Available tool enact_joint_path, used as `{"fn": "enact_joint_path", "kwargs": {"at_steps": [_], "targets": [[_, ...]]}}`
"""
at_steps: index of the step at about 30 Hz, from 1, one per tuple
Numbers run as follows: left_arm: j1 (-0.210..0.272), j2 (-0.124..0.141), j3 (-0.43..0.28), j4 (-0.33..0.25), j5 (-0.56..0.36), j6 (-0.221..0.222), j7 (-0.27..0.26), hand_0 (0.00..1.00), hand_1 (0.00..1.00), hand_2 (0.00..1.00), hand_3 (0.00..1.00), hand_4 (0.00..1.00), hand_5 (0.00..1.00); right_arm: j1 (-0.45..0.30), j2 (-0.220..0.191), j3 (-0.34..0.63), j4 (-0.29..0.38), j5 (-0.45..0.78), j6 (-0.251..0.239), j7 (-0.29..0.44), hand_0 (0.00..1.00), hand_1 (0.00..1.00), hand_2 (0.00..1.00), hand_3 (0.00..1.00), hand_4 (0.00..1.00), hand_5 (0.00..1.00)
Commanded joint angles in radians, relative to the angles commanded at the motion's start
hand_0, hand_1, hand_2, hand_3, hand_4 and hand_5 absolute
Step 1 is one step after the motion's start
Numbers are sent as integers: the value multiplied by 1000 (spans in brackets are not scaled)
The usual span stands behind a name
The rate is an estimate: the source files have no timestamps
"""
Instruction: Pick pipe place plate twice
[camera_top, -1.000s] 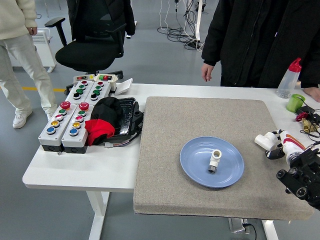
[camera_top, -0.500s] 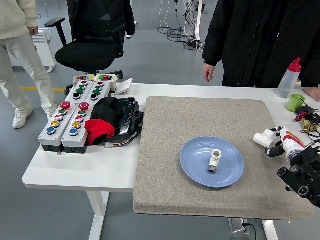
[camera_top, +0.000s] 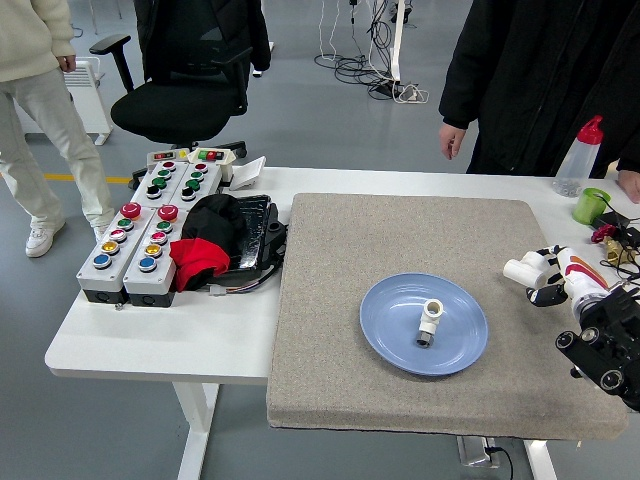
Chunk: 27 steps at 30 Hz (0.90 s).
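Near the bench's (camera_top: 170, 335) right edge, the right hand (camera_top: 585, 305) comes in low from the lower right corner, its fingers (camera_top: 575, 275) curled round a white pipe fitting (camera_top: 527, 269) that juts out leftward above the grey mat (camera_top: 400, 250); the fitting looks lifted, though whether it clears the mat entirely I cannot tell; a blue plate (camera_top: 395, 300) sits on the mat about midway between its left and right edges, and a second white pipe piece (camera_top: 431, 321) lies inside that plate, just right of its middle; plate and held fitting are apart, the fitting to the plate's right; on the bench's left side stand two grey button boxes (camera_top: 130, 245) with coloured buttons, and beside them a black-and-red cloth bundle (camera_top: 205, 245) on a dark tray; at the far right corner stand a clear squeeze bottle (camera_top: 578, 160) with a red cap and a small green cup (camera_top: 590, 205); a person in a black coat (camera_top: 545, 80) stands at the far edge, one hand (camera_top: 452, 140) hanging free.
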Motion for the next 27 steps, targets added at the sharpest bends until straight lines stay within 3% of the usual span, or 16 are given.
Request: {"fn": "enact_joint_path", "kwargs": {"at_steps": [7, 15, 21, 24, 27], "targets": [[2, 1, 0, 0, -1, 1, 0, 682, 702, 734, 667, 521, 998, -1, -25, 67, 48, -48, -7, 0, 458, 556, 584, 741, 630, 192], [6, 0, -7, 0, 5, 2, 0, 682, 701, 733, 666, 521, 998, -8, -79, 145, 208, -150, -16, -10, 459, 557, 585, 741, 630, 194], [8, 1, -11, 1, 8, 3, -1, 683, 700, 731, 664, 520, 998, -10, -133, 168, 376, -206, -13, -35, 465, 561, 587, 743, 631, 197], [10, 2, -13, 1, 11, 2, 0, 682, 698, 729, 663, 520, 998, -7, -165, 146, 495, -225, 0, -59, 472, 567, 594, 748, 634, 203], [11, 2, -15, 0, 13, 1, 1, 682, 698, 729, 663, 520, 998, -2, -184, 120, 572, -240, 16, -71, 472, 567, 594, 748, 634, 203]]}}
